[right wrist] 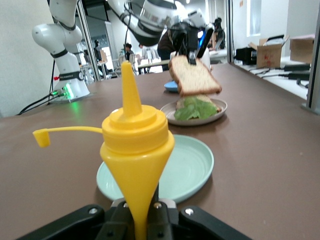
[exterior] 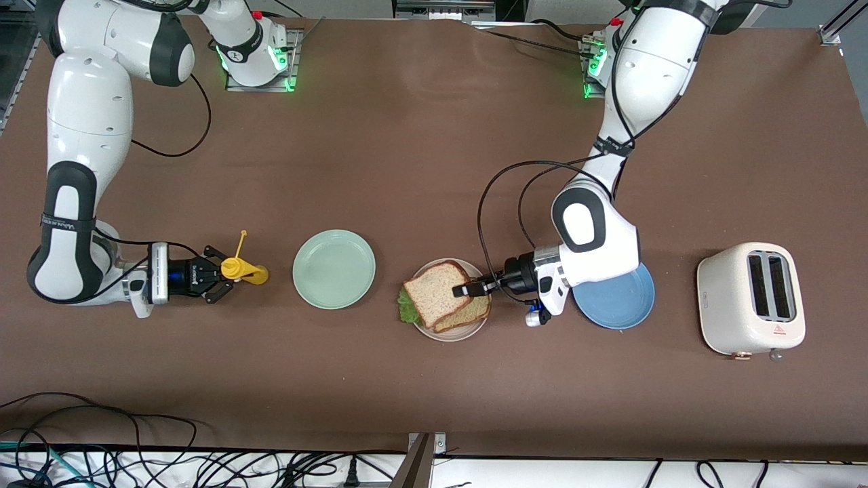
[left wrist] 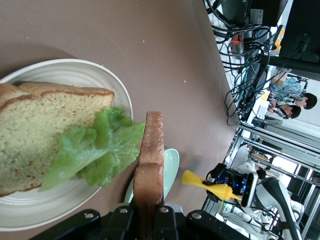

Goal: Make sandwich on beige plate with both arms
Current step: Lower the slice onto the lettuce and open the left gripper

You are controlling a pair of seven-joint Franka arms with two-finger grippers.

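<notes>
Centrally on the tabletop (exterior: pixel 420 135) sits the beige plate (exterior: pixel 475 327), used as the landmark for everything below. On it lie the bottom bread slice (exterior: pixel 475 310) and a lettuce leaf (exterior: pixel 407 308), the leaf spilling over the rim toward the right arm's end.

Left gripper (exterior: pixel 468 289) is over the beige plate, clamped on the edge of the top bread slice (exterior: pixel 437 290). From the right wrist view that slice (right wrist: pixel 194 76) hangs tilted above the lettuce (right wrist: pixel 195 107), not resting flat on it. Left wrist view shows the held slice (left wrist: pixel 151 165) edge-on between the fingers.

Mint-green plate (exterior: pixel 333 269) lies just beside the beige plate, toward the right arm's end, bare. Blue plate (exterior: pixel 620 298) lies beside the beige plate toward the left arm's end, partly covered by the left arm's wrist. White toaster (exterior: pixel 751 298) stands well apart from the beige plate, past the blue plate.

Right gripper (exterior: pixel 227 272) is past the mint-green plate, well apart from the beige plate, closed on a yellow squeeze bottle (exterior: pixel 245 272), cap (right wrist: pixel 41 138) off its nozzle and dangling by a strap.
</notes>
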